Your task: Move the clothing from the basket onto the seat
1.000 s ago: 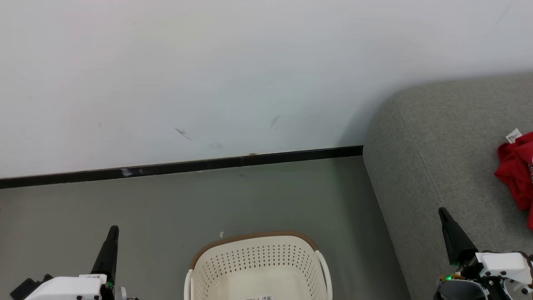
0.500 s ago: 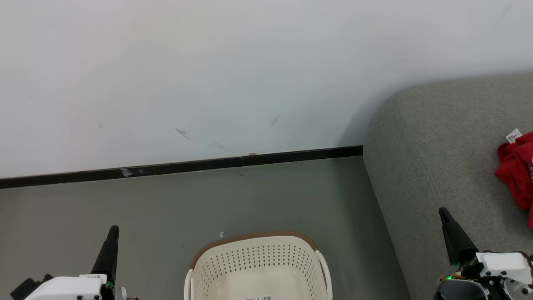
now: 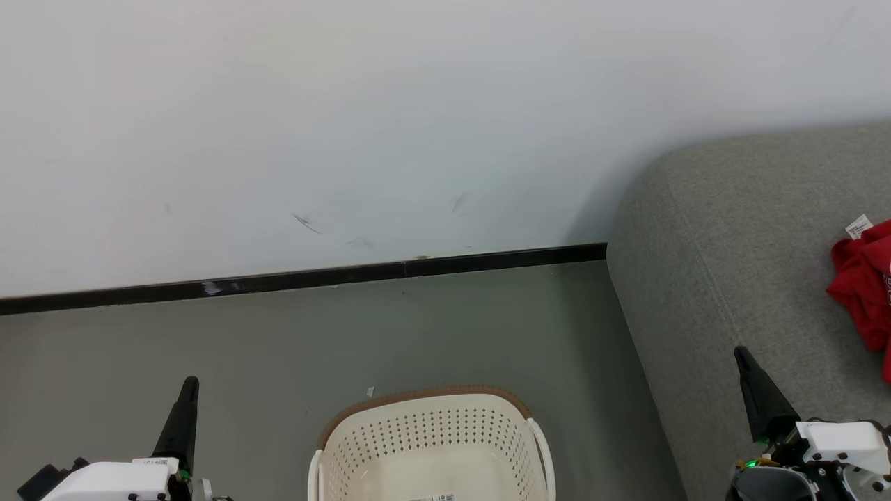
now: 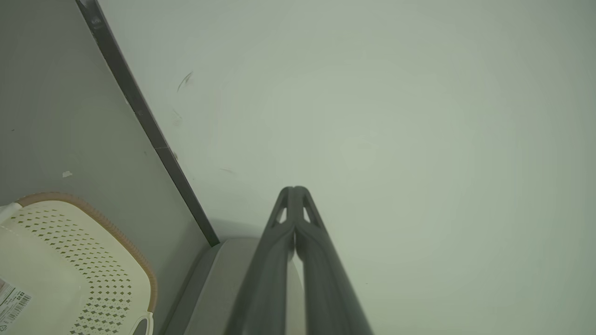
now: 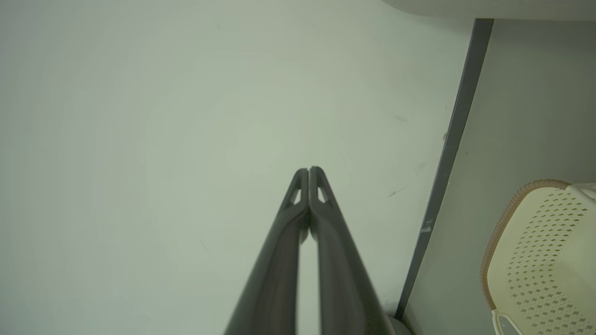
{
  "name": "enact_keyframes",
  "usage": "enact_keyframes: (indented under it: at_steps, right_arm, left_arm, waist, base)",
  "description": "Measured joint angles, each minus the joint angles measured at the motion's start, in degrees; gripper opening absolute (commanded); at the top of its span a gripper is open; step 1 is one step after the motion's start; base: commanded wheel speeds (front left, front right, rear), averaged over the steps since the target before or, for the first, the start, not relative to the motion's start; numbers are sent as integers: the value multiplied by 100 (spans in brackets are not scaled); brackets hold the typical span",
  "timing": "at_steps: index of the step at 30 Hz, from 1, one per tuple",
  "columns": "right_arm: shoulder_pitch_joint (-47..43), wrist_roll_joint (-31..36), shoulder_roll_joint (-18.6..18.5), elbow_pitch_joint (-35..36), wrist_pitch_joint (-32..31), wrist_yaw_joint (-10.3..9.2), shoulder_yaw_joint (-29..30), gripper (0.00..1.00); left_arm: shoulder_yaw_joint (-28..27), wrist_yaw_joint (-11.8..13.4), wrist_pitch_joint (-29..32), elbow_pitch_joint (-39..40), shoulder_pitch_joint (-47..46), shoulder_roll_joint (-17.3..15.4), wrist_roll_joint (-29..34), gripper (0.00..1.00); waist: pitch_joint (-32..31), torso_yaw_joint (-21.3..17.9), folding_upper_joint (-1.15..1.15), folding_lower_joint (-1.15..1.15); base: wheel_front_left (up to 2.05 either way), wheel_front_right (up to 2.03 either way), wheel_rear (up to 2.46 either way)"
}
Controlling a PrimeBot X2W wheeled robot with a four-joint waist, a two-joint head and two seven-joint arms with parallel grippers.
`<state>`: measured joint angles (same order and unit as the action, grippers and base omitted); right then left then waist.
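A white wall (image 3: 348,104) with faint scuff marks (image 3: 306,223) meets the grey-green floor (image 3: 278,341) along a black skirting strip (image 3: 299,280); a small white scrap (image 3: 370,392) lies on it.

One basket (image 3: 431,424), one seat (image 3: 731,243), one heap of red clothing (image 3: 860,285), possibly several garments.

basket (image 3: 431,426): cream plastic, smooth, slight sheen, perforated sides; rim (image 3: 418,394) brown, ribbed.
seat (image 3: 731,278): grey woven cloth, matt, coarse weave.
clothing (image 3: 862,285): red soft cloth, crumpled; white tag (image 3: 858,226), paper-like.
floor (image 3: 209,341): grey, smooth, matt.
wall (image 3: 418,104): pale matt paint, scuffed.
skirting (image 3: 313,278): black, slight gloss.
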<state>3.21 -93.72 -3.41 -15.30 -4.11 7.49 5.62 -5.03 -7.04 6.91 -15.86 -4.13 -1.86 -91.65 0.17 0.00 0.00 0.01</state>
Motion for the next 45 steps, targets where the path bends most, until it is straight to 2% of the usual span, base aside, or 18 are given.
enact_keyframes:
  at_steps: [45]
  right_arm:
    - [2, 0, 1, -1, -45, 0, 24, 0]
  left_arm:
    - [9, 0, -1, 4, 1, 0, -5, 0]
  waist:
    - [0, 0, 0, 0]
  base:
    - [0, 0, 0]
